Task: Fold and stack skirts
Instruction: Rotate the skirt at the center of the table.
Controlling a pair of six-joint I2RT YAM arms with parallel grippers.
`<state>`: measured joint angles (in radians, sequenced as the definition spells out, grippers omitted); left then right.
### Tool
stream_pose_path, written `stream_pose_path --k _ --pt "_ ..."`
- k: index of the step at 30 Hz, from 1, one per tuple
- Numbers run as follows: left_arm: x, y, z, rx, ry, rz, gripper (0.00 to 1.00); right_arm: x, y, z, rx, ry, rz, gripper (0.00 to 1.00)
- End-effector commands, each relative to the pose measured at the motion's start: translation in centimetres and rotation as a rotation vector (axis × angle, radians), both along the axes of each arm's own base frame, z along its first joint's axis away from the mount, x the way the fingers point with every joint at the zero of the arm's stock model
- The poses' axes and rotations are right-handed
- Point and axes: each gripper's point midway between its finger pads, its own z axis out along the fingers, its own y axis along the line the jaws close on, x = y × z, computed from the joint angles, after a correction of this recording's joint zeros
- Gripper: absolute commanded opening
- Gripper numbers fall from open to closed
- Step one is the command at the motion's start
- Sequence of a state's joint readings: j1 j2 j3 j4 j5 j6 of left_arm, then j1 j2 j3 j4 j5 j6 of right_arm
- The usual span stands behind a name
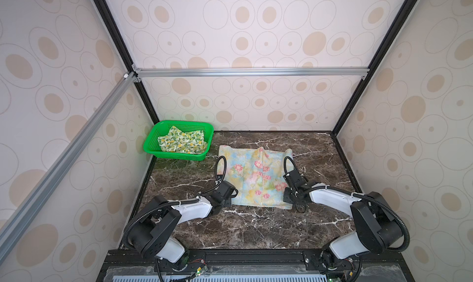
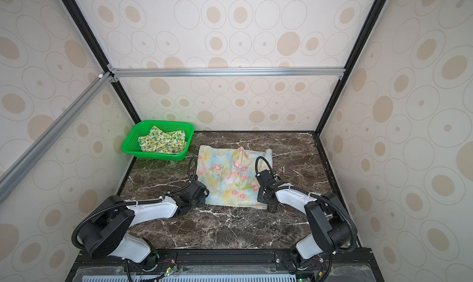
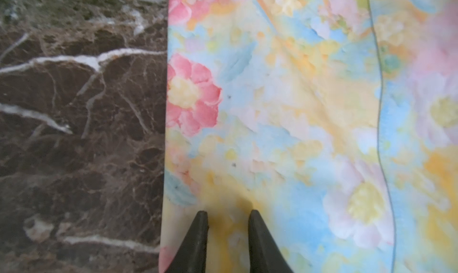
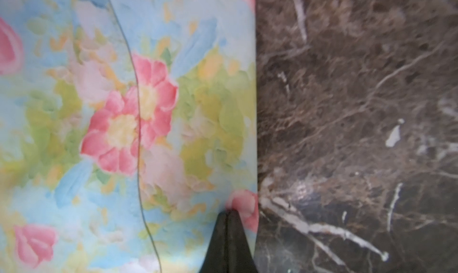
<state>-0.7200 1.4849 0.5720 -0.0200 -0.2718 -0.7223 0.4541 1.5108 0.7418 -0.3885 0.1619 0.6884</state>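
Locates the floral skirt spread flat on the table, just beside the basket. Locates the lemon-print skirt crumpled inside that basket.

Finds the right pincer clamped tight on a pinch of floral cloth at the edge away from the basket. Finds the left pincer part-open, tips on cloth just inside the edge nearer the basket; cannot confirm a hold.

Judges the cloth thin, light and limp, likely to sag between grips and slide on the polished table. Recommends gripping at the side edges, both layers together, and lifting evenly.
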Motion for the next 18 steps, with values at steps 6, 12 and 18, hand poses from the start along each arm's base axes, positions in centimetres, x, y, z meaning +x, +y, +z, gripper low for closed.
stream_pose_path --k 6,12,18 --pt "-4.3 -1.2 0.0 0.005 0.102 -0.028 0.35 2.3 -1.3 2.0 -0.034 -0.033 0.037 0.00" --pt "-3.4 -0.9 3.6 0.035 0.036 -0.044 0.61 0.8 -1.0 4.0 0.022 -0.063 0.061 0.28" --pt "-5.4 0.5 2.5 0.078 0.118 -0.065 0.70 -2.6 -1.4 4.1 0.085 -0.036 0.047 0.50"
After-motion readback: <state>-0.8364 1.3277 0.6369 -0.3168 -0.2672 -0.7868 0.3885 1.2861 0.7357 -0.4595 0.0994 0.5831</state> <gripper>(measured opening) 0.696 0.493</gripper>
